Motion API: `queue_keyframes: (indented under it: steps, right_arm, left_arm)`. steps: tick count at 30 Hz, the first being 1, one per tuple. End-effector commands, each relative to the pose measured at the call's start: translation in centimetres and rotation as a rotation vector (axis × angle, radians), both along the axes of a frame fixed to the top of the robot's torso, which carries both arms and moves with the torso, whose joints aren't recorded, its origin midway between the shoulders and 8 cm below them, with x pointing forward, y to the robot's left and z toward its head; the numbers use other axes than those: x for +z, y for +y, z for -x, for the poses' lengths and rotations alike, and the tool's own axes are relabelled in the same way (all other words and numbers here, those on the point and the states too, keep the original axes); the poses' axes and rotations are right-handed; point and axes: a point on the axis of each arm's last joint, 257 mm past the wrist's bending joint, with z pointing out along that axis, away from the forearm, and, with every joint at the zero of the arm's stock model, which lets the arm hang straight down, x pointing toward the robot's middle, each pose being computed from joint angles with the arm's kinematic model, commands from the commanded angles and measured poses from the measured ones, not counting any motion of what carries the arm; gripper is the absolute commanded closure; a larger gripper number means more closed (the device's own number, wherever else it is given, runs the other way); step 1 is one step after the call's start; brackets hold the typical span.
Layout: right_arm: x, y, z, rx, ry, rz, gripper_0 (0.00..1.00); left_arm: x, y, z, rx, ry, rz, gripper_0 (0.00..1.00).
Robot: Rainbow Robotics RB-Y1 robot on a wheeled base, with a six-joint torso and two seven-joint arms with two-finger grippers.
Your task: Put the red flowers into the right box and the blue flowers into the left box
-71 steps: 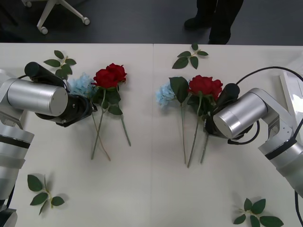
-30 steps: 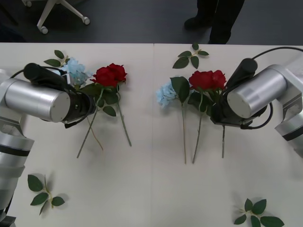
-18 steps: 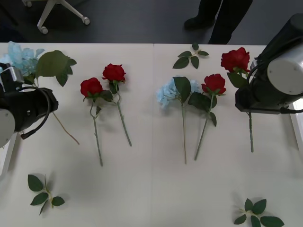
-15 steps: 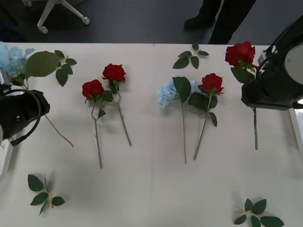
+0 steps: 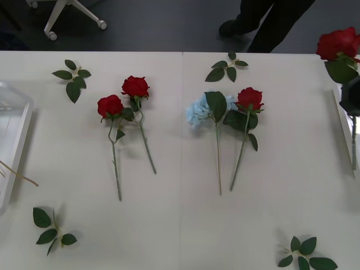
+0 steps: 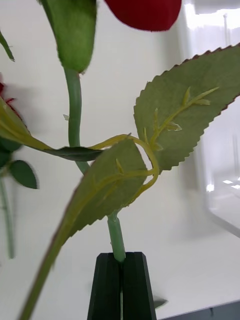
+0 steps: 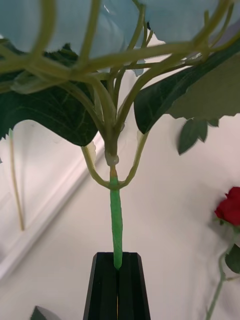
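Both arms have swung outward since a moment ago, each carrying its flower off toward a table edge. The left gripper (image 7: 117, 287) has its black fingers pressed together on the green stem of a blue flower (image 7: 125, 30), held beside the rim of the left box (image 5: 14, 121), where a thin tan stem (image 5: 19, 178) pokes out over the near part of the tray. The right gripper (image 6: 121, 285) pinches the stem of a red rose (image 5: 337, 44) at the far right, beside the right box (image 5: 341, 118); I cannot tell what lies inside either tray. Mid-table lie two red roses (image 5: 122, 97) on the left, then a blue flower (image 5: 198, 110) beside another rose (image 5: 250, 98). Loose leaf sprigs (image 5: 72, 80) lie scattered near and far.
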Motion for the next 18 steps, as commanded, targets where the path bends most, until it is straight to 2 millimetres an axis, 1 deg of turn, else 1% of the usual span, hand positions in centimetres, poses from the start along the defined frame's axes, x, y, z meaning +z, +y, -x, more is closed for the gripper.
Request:
queue_keyframes:
  steps: [1,2,3,4,5,7,8,9,10,11,12,15,16,17,18]
  right_arm:
    - [0.2,-4.9,1.0,-0.017,-0.007,0.065,1.00]
    - [0.1,-6.0,1.2,-0.031,-0.009,0.072,1.00]
    - [-0.2,-6.7,1.3,-0.032,-0.005,0.077,1.00]
    - [-0.2,-6.7,1.3,-0.032,-0.005,0.077,1.00]
    - [-0.3,-8.9,1.6,-0.037,-0.014,0.107,1.00]
    - [-0.3,-11.0,1.7,-0.054,-0.028,0.134,1.00]
    - [-0.3,-11.3,1.6,-0.054,-0.032,0.140,1.00]
    - [-0.3,-12.7,1.6,-0.065,-0.040,0.161,1.00]
    - [-0.4,-13.6,1.6,-0.069,-0.045,0.176,1.00]
    - [-0.4,-13.9,1.6,-0.069,-0.047,0.181,1.00]
    - [-0.4,-15.2,1.6,-0.076,-0.052,0.205,1.00]
    - [-0.5,-17.6,1.4,-0.084,-0.058,0.261,1.00]
    - [-0.7,-18.3,1.4,-0.086,-0.055,0.278,1.00]
    - [-0.7,-18.6,1.3,-0.087,-0.058,0.284,1.00]
    - [-0.7,-19.5,1.2,-0.094,-0.063,0.302,1.00]
  left_arm:
    - [1.2,3.8,1.2,-0.003,0.049,-0.168,1.00]
    - [1.3,5.0,1.4,0.011,0.058,-0.187,1.00]
    - [1.4,5.8,1.4,0.018,0.059,-0.198,1.00]
    - [1.4,5.8,1.4,0.018,0.059,-0.198,1.00]
    - [1.5,8.0,1.4,0.041,0.059,-0.215,1.00]
    - [1.5,9.8,1.2,0.050,0.052,-0.219,1.00]
    - [1.3,10.1,1.1,0.049,0.053,-0.221,1.00]
    - [1.2,11.4,1.1,0.049,0.053,-0.233,1.00]
    - [1.0,12.3,1.1,0.049,0.053,-0.242,1.00]
    - [1.0,12.8,1.1,0.050,0.052,-0.248,1.00]
    - [0.4,13.9,1.1,0.046,0.060,-0.257,1.00]
    - [-1.0,16.1,1.5,0.032,0.095,-0.296,1.00]
    - [-1.2,16.8,1.5,0.025,0.104,-0.316,1.00]
    - [-1.6,17.1,1.7,0.022,0.112,-0.320,1.00]
    - [-2.3,17.6,1.7,0.003,0.121,-0.339,1.00]
